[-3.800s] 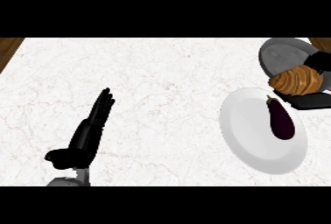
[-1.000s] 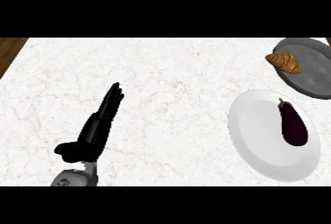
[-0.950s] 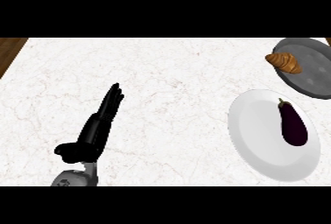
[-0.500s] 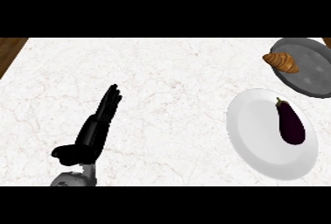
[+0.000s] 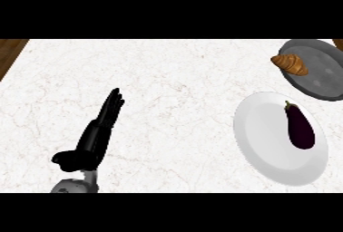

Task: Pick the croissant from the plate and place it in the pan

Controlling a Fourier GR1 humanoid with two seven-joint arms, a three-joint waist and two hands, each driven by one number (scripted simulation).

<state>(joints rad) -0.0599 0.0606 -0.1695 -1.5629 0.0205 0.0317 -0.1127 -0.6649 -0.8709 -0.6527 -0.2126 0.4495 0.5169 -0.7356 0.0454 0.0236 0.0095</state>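
While the left hand (image 5: 94,136) rests near left on the marble counter (image 5: 167,81), fingers straight and released, the white plate (image 5: 261,145) on the right carries only an eggplant (image 5: 300,128), and beyond it the croissant (image 5: 290,64) lies in the grey pan (image 5: 321,77), far right.

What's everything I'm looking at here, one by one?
Counter: one, white marble with brown veins, fills the view.
Pan: one, dark grey, upper right, partly cut off by the edge.
Croissant: one, golden brown, at the pan's left rim.
Plate: one, white, right side below the pan.
Eggplant: one, dark purple, lying on the plate.
Left hand: one, black, fingers straight, resting lower left.
Right hand: not in view.
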